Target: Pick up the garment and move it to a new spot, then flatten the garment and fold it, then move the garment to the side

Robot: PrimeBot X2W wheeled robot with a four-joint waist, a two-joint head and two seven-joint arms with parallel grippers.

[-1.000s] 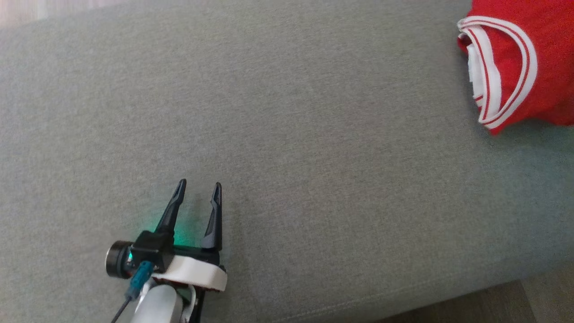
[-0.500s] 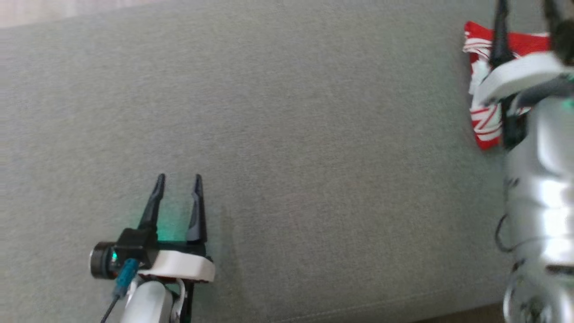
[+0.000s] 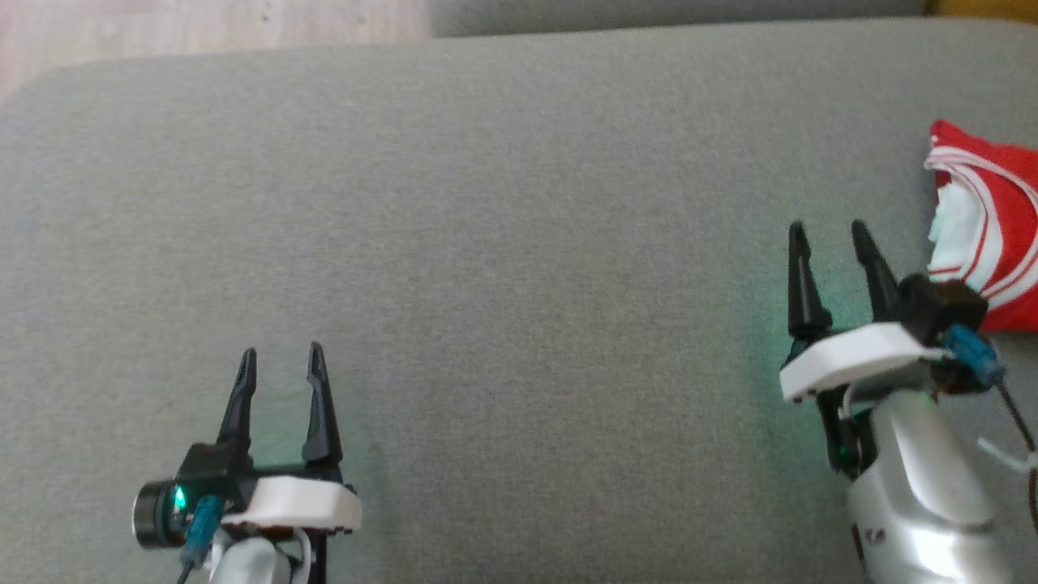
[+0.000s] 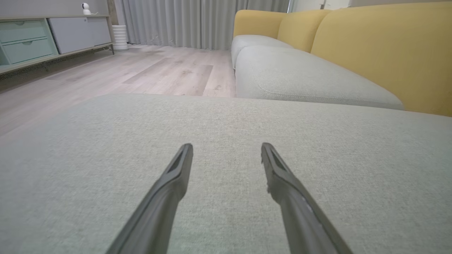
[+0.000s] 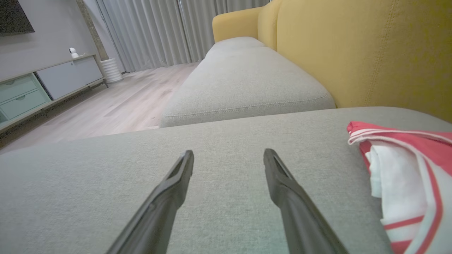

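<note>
Right claw (image 3: 827, 229), empty and agape, just beside red-and-white garment (image 3: 1004, 212) on grey cushion (image 3: 519, 243).

Grey cushion (image 3: 519, 243), garment (image 3: 1010, 243) far right

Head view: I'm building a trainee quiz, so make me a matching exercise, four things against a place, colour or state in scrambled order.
Things:
1. garment
2. left gripper
3. right gripper
4. cushion

Descriptions:
A. plain grey
B. lower left, jaws open
C. red with white stripes, at the right edge
D. next to the garment, jaws open

Pairs: 1-C, 2-B, 3-D, 4-A
</note>
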